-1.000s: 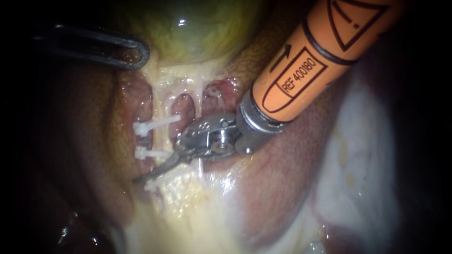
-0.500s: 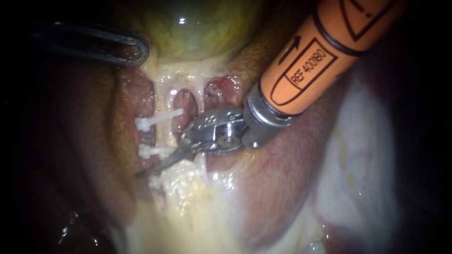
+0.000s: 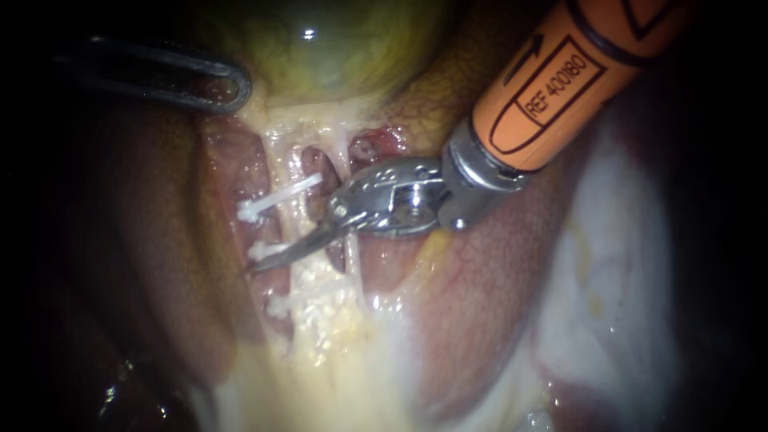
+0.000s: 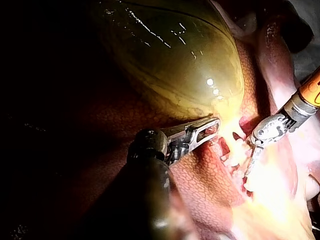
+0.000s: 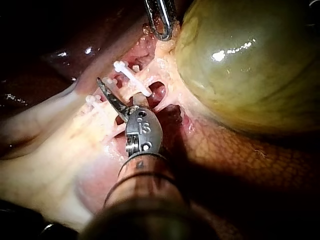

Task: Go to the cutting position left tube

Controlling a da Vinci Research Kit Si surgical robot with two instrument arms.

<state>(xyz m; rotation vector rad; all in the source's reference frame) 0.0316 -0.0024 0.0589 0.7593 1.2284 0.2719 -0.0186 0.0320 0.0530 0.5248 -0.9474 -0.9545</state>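
**Approach to the cutting site on the left tube.** The dark, slender left instrument [image 3: 228, 88] holds its looped metal pincer closed on the lower margin of the glossy yellow-green gallbladder [image 3: 336, 48]. It appears to draw the gallbladder away from the brown, mottled liver [image 3: 152, 240], so that the pale strands beneath stand taut and apart.

The left tube [image 3: 274, 230], a thin cream-coloured strand, runs from the gallbladder's neck into the pale fat. It carries three small white plastic clips [image 3: 276, 198]. The right tube [image 3: 352, 268] lies just beside it, with no clip visible.

The orange-sleeved right instrument [image 3: 272, 260] has a silver wrist and narrow pointed blades. It lies across the front of the left tube, close against the middle clip on the side away from the gallbladder, with its tip past the tube. Its pincer shows no gap: the blades lie together and enclose nothing.

By this reading the site is reached, but the blades would have to part and admit the tube before any cut.
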